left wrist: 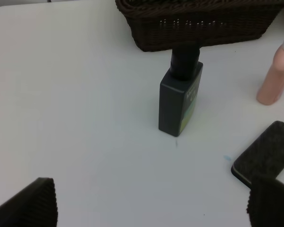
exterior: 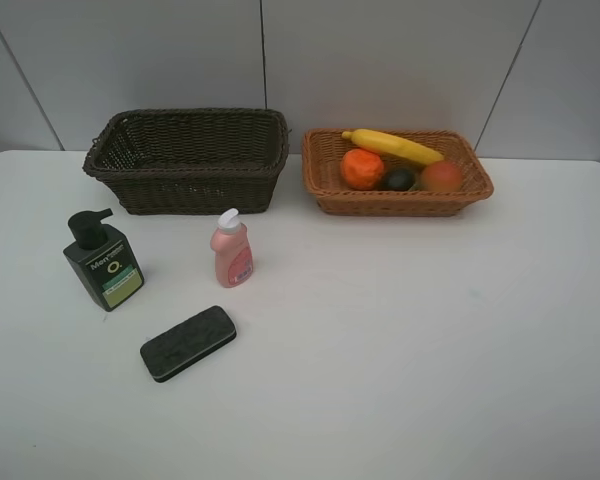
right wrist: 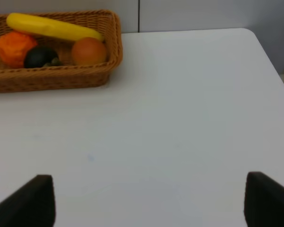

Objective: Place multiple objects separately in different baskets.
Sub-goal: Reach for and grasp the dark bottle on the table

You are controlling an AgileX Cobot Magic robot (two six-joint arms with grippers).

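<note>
Fruit (exterior: 361, 168) is lying in the tan basket (exterior: 400, 205), upper right. The pump bottle (exterior: 105, 265), pink bottle (exterior: 231, 255) and eraser (exterior: 188, 342) are waiting outside. The left gripper (left wrist: 154, 201) and right gripper (right wrist: 149, 201) are gaping, empty.

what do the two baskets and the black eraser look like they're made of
Dark brown basket: woven wicker-style strands, matte; the weave shows on its walls, though it could be plastic imitation. Light tan basket: same kind of weave, slightly shinier. Black eraser: fuzzy, felt-like matte top over what looks like a smoother, harder base.
</note>
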